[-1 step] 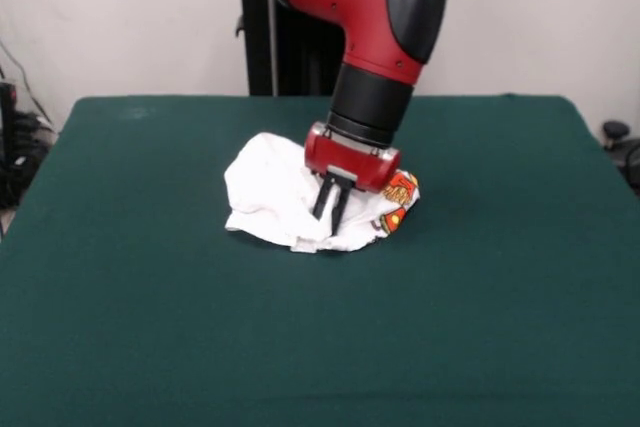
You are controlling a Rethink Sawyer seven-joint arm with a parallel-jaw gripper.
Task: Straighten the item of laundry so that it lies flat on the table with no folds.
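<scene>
Felt-like dark green cloth covered the table [150,327], which filled nearly the whole front view and dwarfed everything on it. Above it the red and black arm [385,17] came down at a slight lean, ending in a red wrist block just over the garment. The item of laundry [270,197] lay a little beyond the middle of the table, well clear of every edge, bunched into a crumpled white mound with raised folds and tucked-under edges. A patch of red, orange and yellow print [400,197] showed at the end of the heap on the picture's right, partly hidden behind the wrist. Smallest of all, the gripper [331,215] pointed down into the cloth, its two black fingers [323,199] drawn near each other with only a thin gap between them. Their tips sat against or within the folds, so whether they pinched fabric or merely touched it could not be told.

By my judgement the work stood at an early grasping step, for the garment was nowhere near flat. The next move seemed to call for a sure hold on one layer, preferably near an edge, followed by a low drag outward to open the mound, rather than a lift that would carry the whole heap.
</scene>
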